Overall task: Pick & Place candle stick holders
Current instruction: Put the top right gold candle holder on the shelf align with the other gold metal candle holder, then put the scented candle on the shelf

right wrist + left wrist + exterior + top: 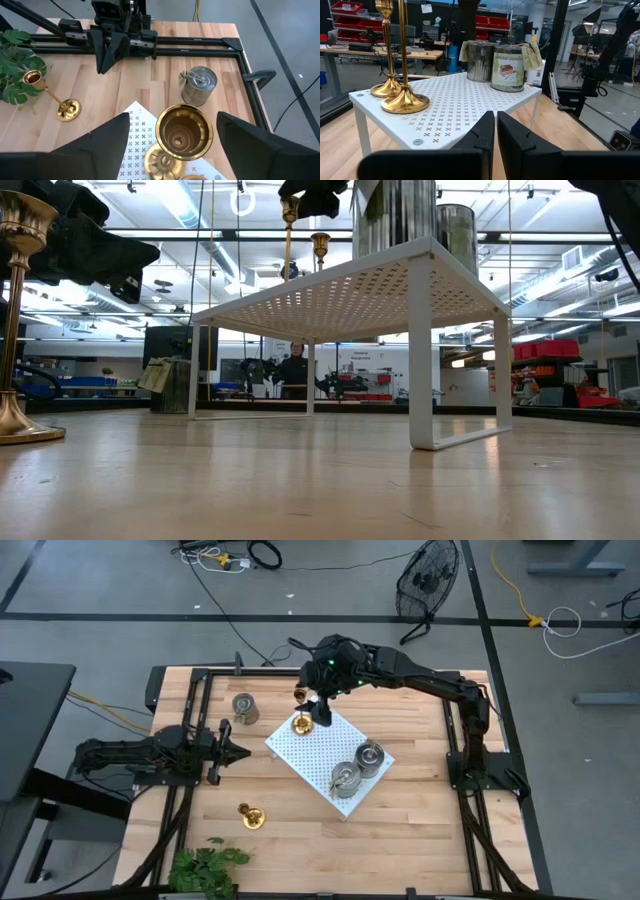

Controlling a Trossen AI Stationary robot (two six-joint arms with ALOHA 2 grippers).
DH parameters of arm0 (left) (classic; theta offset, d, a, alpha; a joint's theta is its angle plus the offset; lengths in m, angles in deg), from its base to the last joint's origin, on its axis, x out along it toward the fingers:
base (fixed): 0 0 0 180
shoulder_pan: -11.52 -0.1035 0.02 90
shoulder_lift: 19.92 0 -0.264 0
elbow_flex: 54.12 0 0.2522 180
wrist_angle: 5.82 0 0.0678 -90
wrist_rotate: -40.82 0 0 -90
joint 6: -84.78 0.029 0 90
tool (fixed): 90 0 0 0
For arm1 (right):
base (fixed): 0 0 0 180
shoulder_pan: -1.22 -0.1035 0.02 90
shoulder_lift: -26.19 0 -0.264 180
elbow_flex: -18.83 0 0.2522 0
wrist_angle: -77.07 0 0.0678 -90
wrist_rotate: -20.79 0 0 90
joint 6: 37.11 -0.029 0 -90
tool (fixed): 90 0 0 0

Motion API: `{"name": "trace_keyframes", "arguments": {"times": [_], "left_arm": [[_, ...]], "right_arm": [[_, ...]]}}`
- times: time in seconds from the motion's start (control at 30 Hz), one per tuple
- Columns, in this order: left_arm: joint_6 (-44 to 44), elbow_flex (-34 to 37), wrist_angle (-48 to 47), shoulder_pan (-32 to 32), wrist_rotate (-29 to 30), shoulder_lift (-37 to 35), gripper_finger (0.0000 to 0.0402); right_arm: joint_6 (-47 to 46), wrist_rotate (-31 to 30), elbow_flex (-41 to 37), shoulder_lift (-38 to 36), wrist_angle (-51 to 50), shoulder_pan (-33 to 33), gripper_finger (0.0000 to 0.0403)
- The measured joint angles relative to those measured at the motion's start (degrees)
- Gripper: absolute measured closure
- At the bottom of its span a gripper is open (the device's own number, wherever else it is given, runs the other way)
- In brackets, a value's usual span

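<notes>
My right claw [318, 708] hangs over the far corner of the white board [310, 755], fingers [95, 145] spread wide with a brass holder [184, 131] standing between them, its cup just below me and touching neither finger. That holder stands upright on the board, and a second brass holder [302, 724] stands just beside it on the same corner. Two silver tins [358, 768] sit side by side at the board's opposite end, well apart from my fingers. A third tin [245, 708] stands on the bench [420, 800] beside the board, toward my left arm. The third brass holder [250, 816] stands on the bench near the plant [205, 868], clear of everything. My left claw [238, 751] is held well above the bench, fingers pressed together and empty, pointing at the board from its left side. Nothing crowds the brass holder under my right claw except its twin next to it.
</notes>
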Motion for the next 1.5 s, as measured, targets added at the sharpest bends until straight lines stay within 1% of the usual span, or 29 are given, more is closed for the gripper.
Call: {"name": "trace_keyframes", "arguments": {"times": [0.17,0.3,0.53,0.73,1.03,1.23,1.33,1.4,1.5], "left_arm": [[0.00,0.00,-0.01,0.02,0.00,0.00,0.0376],[0.00,-0.01,0.00,0.00,-0.01,0.00,0.0376],[0.00,0.00,-0.02,0.00,0.00,-0.02,0.0376],[0.00,0.00,-0.04,0.01,0.00,0.00,0.0376],[-0.02,0.00,0.00,0.01,0.00,-0.01,0.0376],[-0.01,-0.01,0.01,0.01,0.00,0.00,0.0376],[0.00,0.00,0.00,0.00,0.00,-0.01,0.0376],[-0.02,-0.02,-0.02,0.00,0.00,0.00,0.0376],[-0.02,-0.02,0.00,0.00,-0.02,0.00,0.0376]], "right_arm": [[0.51,0.02,0.00,-0.94,-0.17,0.02,0.0088],[1.19,0.02,0.01,-2.35,-0.20,0.02,0.0088],[1.34,0.02,0.01,-4.74,-1.43,0.02,0.0097],[2.00,0.03,0.01,-6.20,-3.81,0.02,0.0114],[2.61,-0.43,0.01,-6.79,-7.68,0.02,0.0157],[2.61,-4.75,0.01,-7.21,-8.92,-0.31,0.0204],[2.61,-4.94,-0.11,-7.22,-9.38,-0.35,0.0231],[2.61,-4.96,-1.23,-7.57,-8.45,-0.38,0.0249],[2.61,-4.96,-5.55,-9.40,-6.54,-0.37,0.0276]]}}
